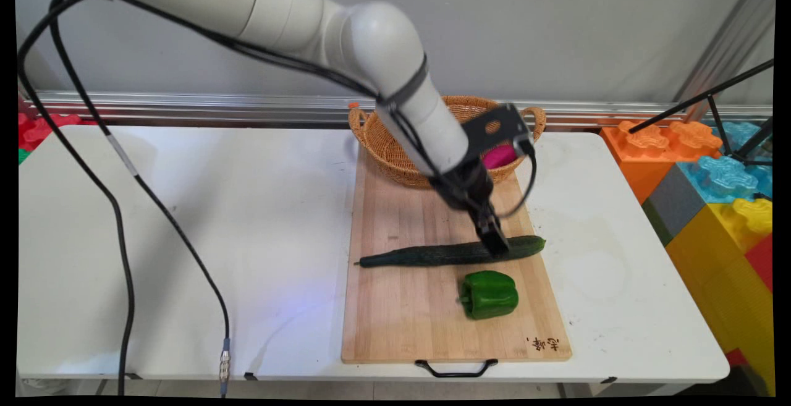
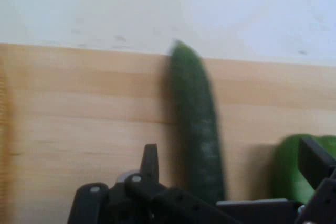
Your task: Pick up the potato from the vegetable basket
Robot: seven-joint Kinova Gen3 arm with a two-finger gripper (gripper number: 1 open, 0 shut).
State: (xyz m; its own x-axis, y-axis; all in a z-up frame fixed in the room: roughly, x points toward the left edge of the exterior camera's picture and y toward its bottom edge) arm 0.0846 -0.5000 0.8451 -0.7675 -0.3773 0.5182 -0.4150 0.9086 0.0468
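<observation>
We see a pale wooden cutting board [image 1: 408, 307] with visible grain, matt, on a smooth white tabletop [image 1: 216, 239]. The basket [image 1: 383, 140] is woven wicker. The green pepper [image 1: 489, 295] looks glossy; the cucumber [image 1: 432, 254] duller, slightly rough.

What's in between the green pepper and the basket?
The long cucumber lies across the cutting board between the green pepper and the basket, with the gripper above it. The main view shows it.

You face a white table [image 1: 247, 220] against a plain grey wall [image 1: 556, 29], an aluminium rail [image 1: 216, 104] running along its far edge. Giant orange, blue and yellow toy blocks [image 1: 723, 196] are stacked right; a black tripod [image 1: 735, 109] leans above them.
</observation>
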